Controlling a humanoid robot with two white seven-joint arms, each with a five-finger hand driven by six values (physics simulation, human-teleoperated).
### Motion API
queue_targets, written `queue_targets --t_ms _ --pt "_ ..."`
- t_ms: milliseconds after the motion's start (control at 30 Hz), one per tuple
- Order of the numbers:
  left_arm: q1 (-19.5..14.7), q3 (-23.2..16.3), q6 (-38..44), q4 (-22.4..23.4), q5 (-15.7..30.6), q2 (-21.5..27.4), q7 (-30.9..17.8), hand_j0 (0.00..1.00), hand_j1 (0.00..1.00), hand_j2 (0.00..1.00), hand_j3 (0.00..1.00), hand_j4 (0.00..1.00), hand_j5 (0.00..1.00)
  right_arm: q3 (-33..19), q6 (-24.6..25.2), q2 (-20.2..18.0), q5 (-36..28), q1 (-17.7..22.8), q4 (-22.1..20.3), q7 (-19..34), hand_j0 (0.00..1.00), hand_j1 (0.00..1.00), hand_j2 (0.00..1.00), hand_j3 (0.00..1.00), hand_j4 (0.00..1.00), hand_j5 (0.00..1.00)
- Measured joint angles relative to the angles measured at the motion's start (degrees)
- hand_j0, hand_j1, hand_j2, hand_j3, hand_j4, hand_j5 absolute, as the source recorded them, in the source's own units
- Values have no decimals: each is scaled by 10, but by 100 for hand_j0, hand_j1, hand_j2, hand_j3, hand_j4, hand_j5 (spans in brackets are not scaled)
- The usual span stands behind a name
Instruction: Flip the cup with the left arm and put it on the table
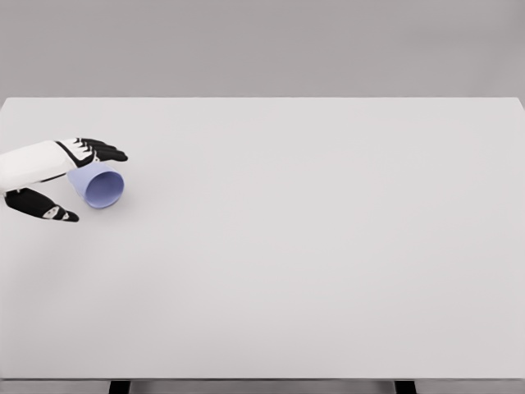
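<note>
A pale lavender cup (98, 185) lies on its side near the left edge of the white table (312, 246), its open mouth facing the lower right. My left hand (97, 187) comes in from the left edge and brackets the cup. Its black fingers (102, 150) stretch straight over the top of the cup. The thumb (45, 209) is spread below and to the left, with a small gap to the cup wall. The hand looks open around the cup, not closed on it. The cup's base is hidden behind the palm. The right arm does not show.
The table's front edge runs along the bottom of the picture, with two dark legs (120, 386) showing beneath it. A plain grey wall stands behind the far edge.
</note>
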Motion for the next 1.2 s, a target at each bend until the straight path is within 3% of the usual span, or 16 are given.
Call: queue_targets --t_ms 100,367,467,567,600,667,767,933,1200 --pt "-4 -1 0 1 -5 0 0 100 100 100 100 100 100 1 1 0 0 1 1 0 100 100 100 100 100 100" --pt "-17 -2 0 28 -87 8 0 100 100 100 100 100 100 2 3 0 0 1 1 0 100 100 100 100 100 100" --pt "-104 -39 1 92 -88 37 0 100 100 100 100 100 100 2 3 0 0 1 1 0 100 100 100 100 100 100" --pt "-279 -183 -1 156 -92 47 0 100 100 100 100 100 100 2 3 0 0 1 1 0 100 100 100 100 100 100" --pt "-296 -219 2 167 -89 43 0 100 100 100 100 100 100 2 3 0 0 1 1 0 100 100 100 100 100 100" --pt "-300 -264 0 179 -91 27 0 100 100 100 100 100 100 2 3 0 0 1 1 0 100 100 100 100 100 100" --pt "-302 -292 0 183 -129 14 0 100 100 100 100 100 100 2 3 0 0 1 1 0 100 100 100 100 100 100" --pt "-302 -303 0 202 -163 -7 0 100 100 100 100 100 100 2 3 0 0 1 1 0 100 100 100 100 100 100" --pt "-301 -305 0 222 -172 -34 0 100 100 100 100 100 100 2 3 0 0 1 1 0 100 100 100 100 100 100"
